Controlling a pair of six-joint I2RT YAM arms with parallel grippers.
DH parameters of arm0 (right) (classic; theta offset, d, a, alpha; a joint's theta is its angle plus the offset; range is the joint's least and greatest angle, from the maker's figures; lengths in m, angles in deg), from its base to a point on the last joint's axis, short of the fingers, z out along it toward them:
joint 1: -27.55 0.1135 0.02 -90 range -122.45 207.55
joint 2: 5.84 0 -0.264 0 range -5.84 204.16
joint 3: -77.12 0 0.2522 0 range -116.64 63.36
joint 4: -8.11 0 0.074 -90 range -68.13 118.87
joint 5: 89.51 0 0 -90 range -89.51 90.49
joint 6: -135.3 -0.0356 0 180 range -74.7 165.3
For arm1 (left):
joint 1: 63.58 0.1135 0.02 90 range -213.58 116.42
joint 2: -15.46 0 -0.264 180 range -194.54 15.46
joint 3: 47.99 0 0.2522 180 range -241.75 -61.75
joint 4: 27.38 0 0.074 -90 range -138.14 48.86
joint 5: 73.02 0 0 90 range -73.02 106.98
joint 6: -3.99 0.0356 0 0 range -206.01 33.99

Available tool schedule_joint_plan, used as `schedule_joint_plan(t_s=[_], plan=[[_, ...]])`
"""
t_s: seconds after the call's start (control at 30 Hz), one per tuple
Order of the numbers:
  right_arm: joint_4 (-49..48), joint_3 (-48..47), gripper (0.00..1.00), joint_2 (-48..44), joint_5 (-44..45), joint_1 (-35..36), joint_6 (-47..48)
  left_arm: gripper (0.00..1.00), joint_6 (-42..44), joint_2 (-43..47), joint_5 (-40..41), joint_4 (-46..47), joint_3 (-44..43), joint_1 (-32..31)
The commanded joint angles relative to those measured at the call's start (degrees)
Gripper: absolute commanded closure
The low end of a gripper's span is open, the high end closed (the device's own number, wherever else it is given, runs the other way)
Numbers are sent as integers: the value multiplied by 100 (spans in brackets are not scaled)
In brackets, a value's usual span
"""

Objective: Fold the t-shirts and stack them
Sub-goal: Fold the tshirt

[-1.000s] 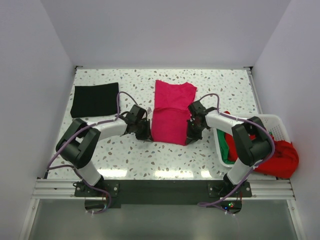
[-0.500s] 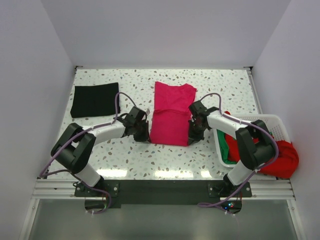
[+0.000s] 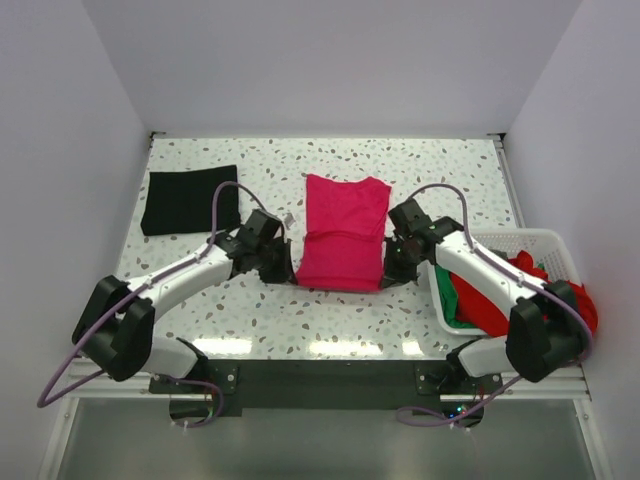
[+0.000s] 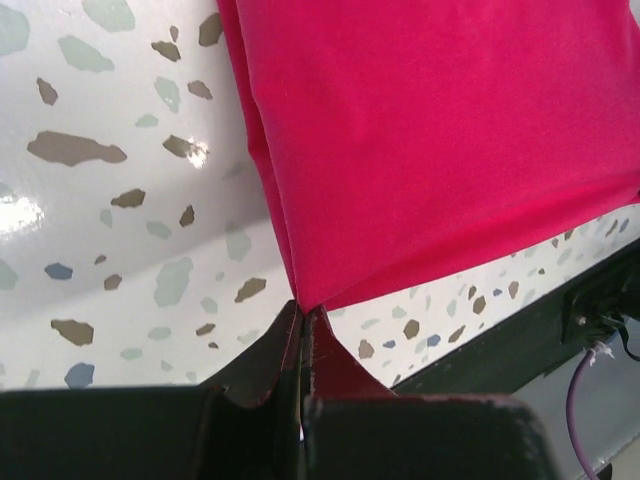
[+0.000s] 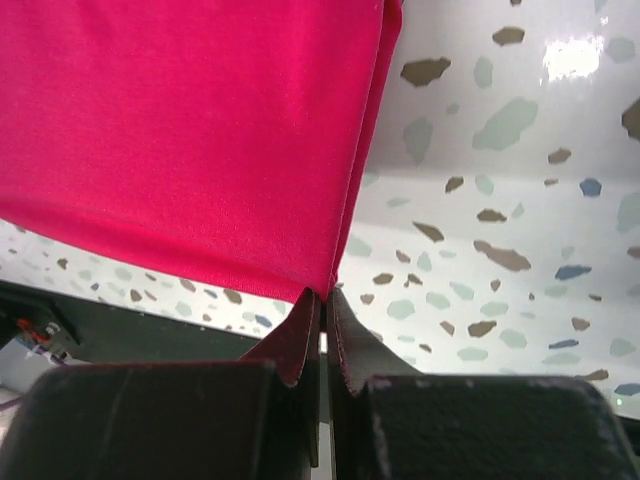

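Observation:
A magenta-pink t-shirt [image 3: 343, 232] lies mid-table, folded into a compact rectangle. My left gripper [image 3: 288, 272] is shut on its near left corner [image 4: 305, 296], and my right gripper [image 3: 388, 276] is shut on its near right corner [image 5: 326, 288]. Both corners are lifted, so the near edge of the pink cloth [image 5: 180, 150] hangs taut between the two pinches [image 4: 430, 140]. A black t-shirt [image 3: 190, 198] lies folded flat at the far left. Red and green t-shirts [image 3: 490, 300] are heaped in the basket on the right.
The white lattice basket [image 3: 540, 241] stands at the table's right edge, close beside my right arm. White walls close in the left, back and right sides. The table's near edge [image 3: 320, 348] runs well in front of the shirt.
Both grippers have lifted the pink shirt's near edge and moved a little apart. The shirt now lies squarer to the table. Both arms have risen.

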Motion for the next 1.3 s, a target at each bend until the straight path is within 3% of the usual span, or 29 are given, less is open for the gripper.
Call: schedule_joint_plan(t_s=[0.0, 0.23, 0.5, 0.77, 1.27], plan=[[879, 103, 100, -554, 282, 13, -93, 100, 219, 434, 185, -888, -230, 12], [1495, 200, 100, -1415, 300, 101, -347, 100, 176, 1243, 28, -1785, -301, -6], [1847, -248, 100, -1848, 458, 110, -629, 100, -115, 1745, -202, -1961, -616, -58], [1426, -844, 100, -1453, 1213, 75, -691, 100, -27, 1077, 44, -1689, -1329, -41], [854, -2373, 100, 330, 1372, -566, 82, 100, 553, -566, -105, -1214, -2674, 627]])
